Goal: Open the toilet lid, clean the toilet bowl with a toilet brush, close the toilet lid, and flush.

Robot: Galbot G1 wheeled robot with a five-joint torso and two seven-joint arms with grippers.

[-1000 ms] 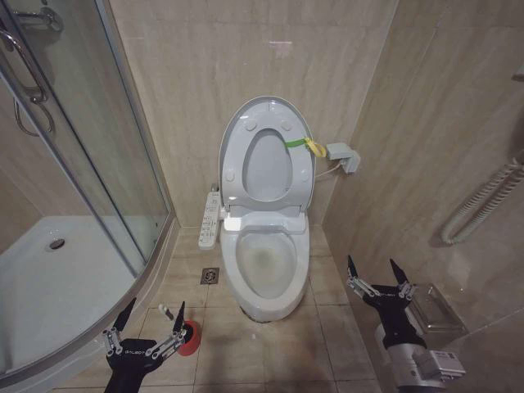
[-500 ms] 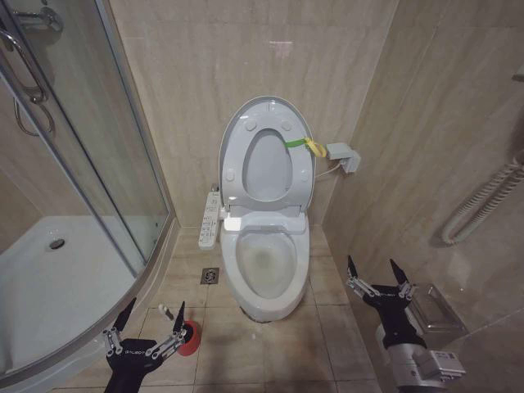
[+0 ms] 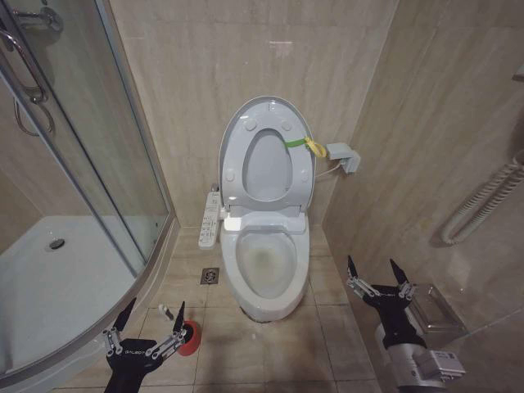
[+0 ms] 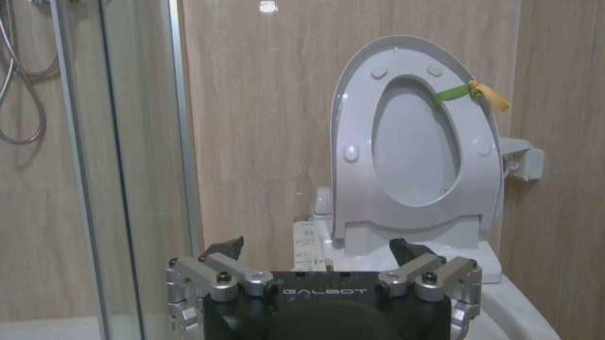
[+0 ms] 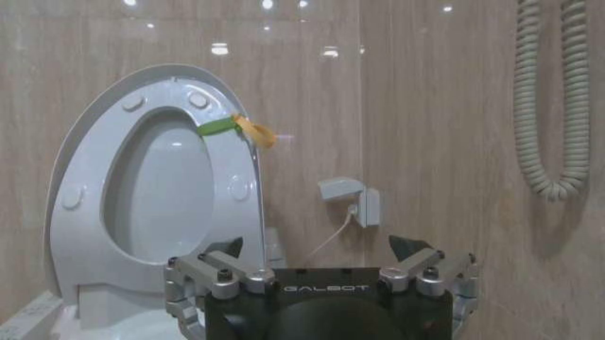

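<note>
Head view: the lid is standing upright. The left gripper, lower left, and the right gripper, lower right, are both spreading wide, holding nothing.

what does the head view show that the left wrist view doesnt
Head view alone: the open toilet bowl, the toilet brush in its red holder by the left gripper, the right gripper, the shower tray.
Both: a shower hose, the raised toilet lid with its yellow-green band.
</note>
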